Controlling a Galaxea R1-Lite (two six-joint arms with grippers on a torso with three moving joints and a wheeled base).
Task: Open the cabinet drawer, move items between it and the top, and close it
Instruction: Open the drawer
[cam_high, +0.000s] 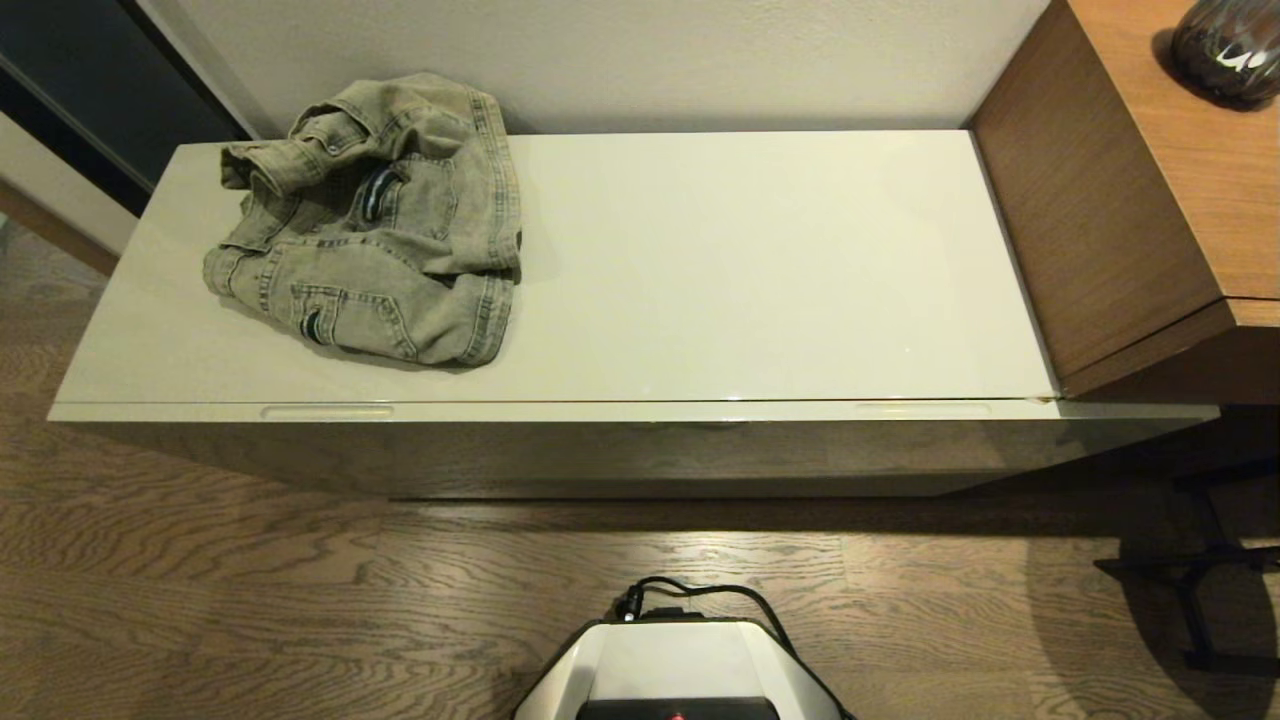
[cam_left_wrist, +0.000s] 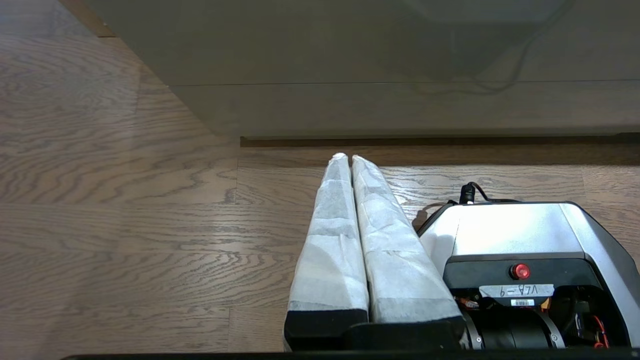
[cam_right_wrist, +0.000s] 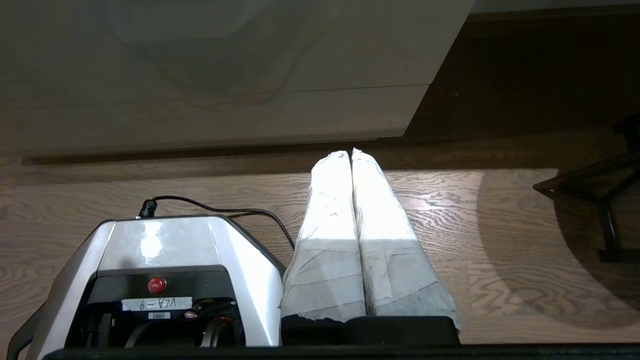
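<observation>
Wood-grain floor (cam_high: 200, 590) fills the lower part of the head view, with the long low cabinet standing on it against a pale wall (cam_high: 700, 60). Its top (cam_high: 750, 270) is a glossy pale beige rectangle running nearly the whole width of the view, and it butts at its right end against a taller brown desk (cam_high: 1100, 200), on whose surface a dark rounded object (cam_high: 1228, 48) sits at the far corner. Below the top, the cabinet drawer (cam_high: 640, 412) is fully pushed in, its front rim flush under the top's front edge, with one slim notch near the left end (cam_high: 327, 411) and another near the right (cam_high: 922, 408).

A faded olive-grey pair of denim shorts (cam_high: 375, 220) lies crumpled on the left part of the top, reaching back close to the wall, its stitched pockets facing up. The rest of the top's surface to its right is bare gloss.

The robot's white base (cam_high: 680, 670) shows at the bottom centre of the head view, with a black cable (cam_high: 720, 592) looping over it. Neither arm appears in that view.

Both arms hang low beside the base, above the floor in front of the cabinet. The left gripper (cam_left_wrist: 346, 158) has its two white-wrapped fingers (cam_left_wrist: 330, 240) pressed together, holding nothing. The right gripper (cam_right_wrist: 350, 151) is likewise closed tight and empty, fingers (cam_right_wrist: 380, 235) touching along their length.
</observation>
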